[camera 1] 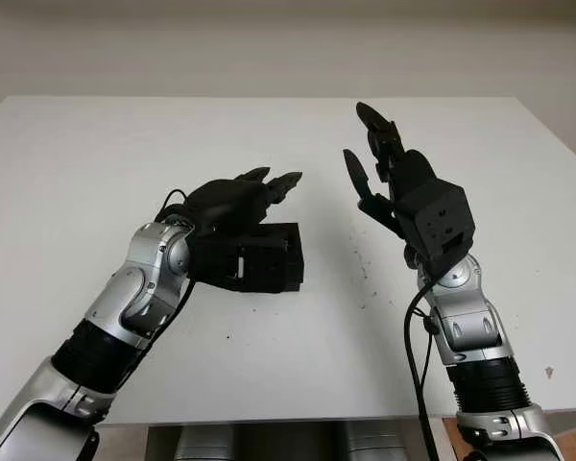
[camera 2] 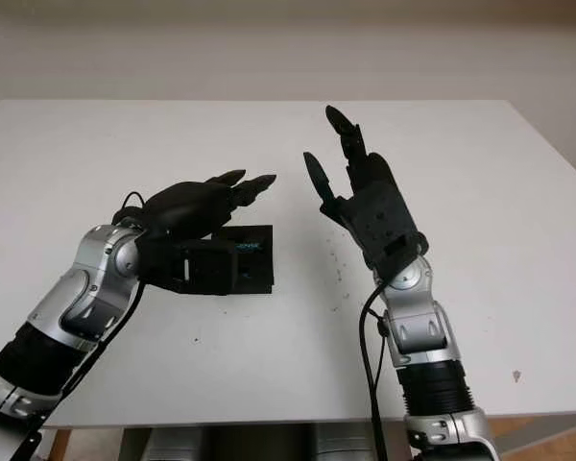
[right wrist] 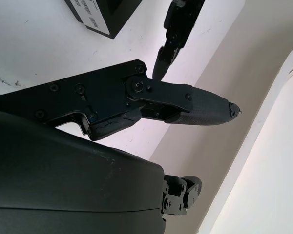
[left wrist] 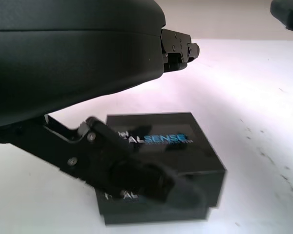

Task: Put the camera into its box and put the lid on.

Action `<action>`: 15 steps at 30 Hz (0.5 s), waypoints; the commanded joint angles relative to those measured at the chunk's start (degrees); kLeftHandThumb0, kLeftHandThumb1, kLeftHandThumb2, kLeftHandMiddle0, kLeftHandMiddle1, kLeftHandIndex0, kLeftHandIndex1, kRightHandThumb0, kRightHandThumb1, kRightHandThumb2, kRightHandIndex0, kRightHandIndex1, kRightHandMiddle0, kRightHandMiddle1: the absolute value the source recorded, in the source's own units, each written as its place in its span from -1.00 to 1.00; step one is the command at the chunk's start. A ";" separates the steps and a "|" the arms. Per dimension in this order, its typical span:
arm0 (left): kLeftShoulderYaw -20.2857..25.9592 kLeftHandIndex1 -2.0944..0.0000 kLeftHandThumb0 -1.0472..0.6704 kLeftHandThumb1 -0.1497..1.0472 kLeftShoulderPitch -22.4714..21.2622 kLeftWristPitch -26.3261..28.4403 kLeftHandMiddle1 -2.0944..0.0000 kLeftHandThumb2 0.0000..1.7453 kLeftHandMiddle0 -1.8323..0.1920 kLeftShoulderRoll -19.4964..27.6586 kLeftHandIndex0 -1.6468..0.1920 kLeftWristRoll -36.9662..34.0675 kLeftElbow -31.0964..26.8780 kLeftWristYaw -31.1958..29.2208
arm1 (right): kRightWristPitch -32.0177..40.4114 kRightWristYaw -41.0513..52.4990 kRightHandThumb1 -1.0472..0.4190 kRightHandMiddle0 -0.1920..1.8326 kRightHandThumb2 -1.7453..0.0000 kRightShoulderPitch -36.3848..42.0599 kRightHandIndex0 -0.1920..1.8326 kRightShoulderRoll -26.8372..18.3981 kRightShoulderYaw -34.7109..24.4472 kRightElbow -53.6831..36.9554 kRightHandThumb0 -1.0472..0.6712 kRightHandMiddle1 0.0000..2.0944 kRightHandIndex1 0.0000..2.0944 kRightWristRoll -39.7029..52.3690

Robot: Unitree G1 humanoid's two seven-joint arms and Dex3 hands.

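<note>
Where "SENSE" is printed on the closed black box [camera 2: 232, 261], nothing is held by the left hand [camera 2: 204, 204] or right hand [camera 2: 353, 182].

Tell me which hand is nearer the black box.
Left. The left hand hovers right over the black box, holding nothing. The right hand is raised off to the box's right, open, well apart from it.

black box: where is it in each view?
Left eye: black box centre-left, under the left hand.
Right eye: box left of centre.
Left wrist: box at centre, behind a finger.
Right wrist: box corner at the edge.
Shared landmark: white table.
</note>
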 commanded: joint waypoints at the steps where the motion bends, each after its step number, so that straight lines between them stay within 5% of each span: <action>1: 1.52 0.98 -0.45 1.00 0.65 0.36 0.97 -0.55 0.98 -0.15 0.92 -1.33 -3.19 -0.45 | -0.09 -0.21 -1.00 -0.96 0.33 0.00 -0.82 0.28 -0.31 -1.45 -0.64 -0.61 -0.95 0.31; 15: 14.55 1.00 -0.44 1.00 8.02 15.52 1.00 -0.53 1.00 -1.88 1.00 -24.11 -19.64 -6.54 | -0.17 0.46 -1.00 -0.96 0.33 -0.15 -0.82 -0.19 -0.54 -1.48 -0.65 -0.63 -0.95 0.57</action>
